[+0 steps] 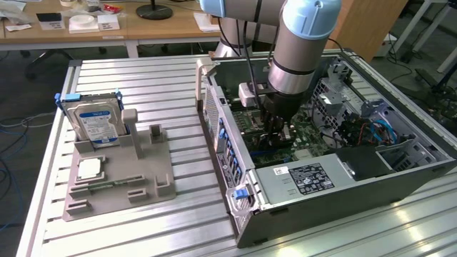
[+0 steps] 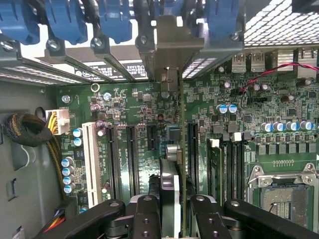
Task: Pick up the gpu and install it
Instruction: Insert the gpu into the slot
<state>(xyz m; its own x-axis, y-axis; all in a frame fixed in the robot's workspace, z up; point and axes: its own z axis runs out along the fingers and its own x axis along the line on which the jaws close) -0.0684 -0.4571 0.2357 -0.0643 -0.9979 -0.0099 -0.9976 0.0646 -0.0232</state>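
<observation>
My gripper (image 1: 277,128) is down inside the open computer case (image 1: 236,203), over the green motherboard (image 1: 303,134). It is shut on the gpu (image 1: 273,140), a thin dark card. In the wrist view the gpu (image 2: 170,181) is seen edge-on between my two black fingers (image 2: 145,219). It runs along the row of black expansion slots (image 2: 132,159). Its metal bracket (image 2: 170,47) reaches the case's rear slot openings under the blue clips (image 2: 114,22). Whether the card's lower edge sits in a slot is hidden.
A grey holder (image 1: 160,184) at the exterior view's left carries the silver hard drive (image 1: 96,122), a square chip (image 1: 89,168) and a narrow memory stick (image 1: 107,185). Inside the case are the power supply (image 1: 309,178), a CPU socket (image 2: 285,196), a white slot (image 2: 90,157) and a cable bundle (image 2: 25,130).
</observation>
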